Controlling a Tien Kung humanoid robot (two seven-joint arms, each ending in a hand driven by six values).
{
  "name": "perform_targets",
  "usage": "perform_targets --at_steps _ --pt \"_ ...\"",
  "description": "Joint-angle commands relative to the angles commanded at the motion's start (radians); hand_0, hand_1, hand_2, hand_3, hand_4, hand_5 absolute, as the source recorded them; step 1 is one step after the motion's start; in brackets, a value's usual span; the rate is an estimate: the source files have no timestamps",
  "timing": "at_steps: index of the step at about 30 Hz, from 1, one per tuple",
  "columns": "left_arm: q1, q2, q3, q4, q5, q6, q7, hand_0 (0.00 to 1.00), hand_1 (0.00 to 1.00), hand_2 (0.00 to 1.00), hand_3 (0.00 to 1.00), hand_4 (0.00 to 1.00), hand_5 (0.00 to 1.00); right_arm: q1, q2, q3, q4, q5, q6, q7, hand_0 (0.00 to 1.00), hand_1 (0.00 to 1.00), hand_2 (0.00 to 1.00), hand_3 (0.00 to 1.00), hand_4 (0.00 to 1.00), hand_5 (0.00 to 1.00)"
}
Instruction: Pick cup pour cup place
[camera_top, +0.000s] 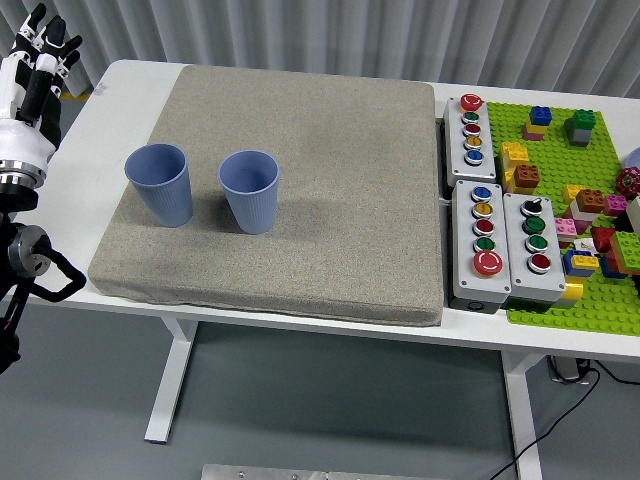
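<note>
Two blue ribbed cups stand upright on a grey mat (330, 160). The left cup (160, 184) is near the mat's left edge. The right cup (250, 191) stands just beside it, apart from it. My left hand (38, 62) is at the picture's left edge, beyond the table's left end, fingers spread and holding nothing. It is well left of and behind the left cup. I cannot see into the cups well enough to tell their contents. The right arm is out of view.
Three grey button boxes (474, 130) (482, 243) (536, 247) stand right of the mat. A green baseplate (570, 215) with several coloured bricks covers the table's right end. The table's near edge (300, 322) runs just below the mat.
</note>
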Motion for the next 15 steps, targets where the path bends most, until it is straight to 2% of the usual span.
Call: perform_targets --at_steps 2,3,8,9,15 --pt "0.015 0.008 -0.002 -0.005 0.011 -0.012 0.008 0.932 0.899 0.998 0.998 0.956 0.361 -0.002 0.0 0.001 0.0 -0.002 0.0 0.0 0.696 0.698 0.629 0.617 0.191 0.322" --pt "0.022 0.012 -0.003 -0.008 0.016 -0.017 0.012 0.954 0.925 0.998 0.998 0.874 0.217 -0.003 0.0 0.001 0.0 -0.003 0.0 0.0 0.696 0.698 0.629 0.617 0.19 0.323" --pt "0.098 0.05 -0.002 -0.039 0.027 -0.03 0.027 0.954 0.925 0.998 0.998 0.874 0.217 -0.01 0.0 0.008 0.0 -0.011 0.001 -0.001 0.696 0.698 0.629 0.617 0.19 0.323" --pt "0.109 0.054 -0.002 -0.043 0.027 -0.029 0.027 0.956 0.922 0.998 0.998 0.835 0.157 -0.011 0.0 0.009 0.0 -0.013 0.002 -0.001 0.696 0.698 0.629 0.617 0.19 0.323" --pt "0.15 0.068 -0.004 -0.07 0.025 -0.033 0.03 0.96 0.926 0.998 0.998 0.839 0.159 -0.01 -0.001 0.015 0.0 -0.022 0.003 -0.001 0.696 0.698 0.629 0.617 0.189 0.326"
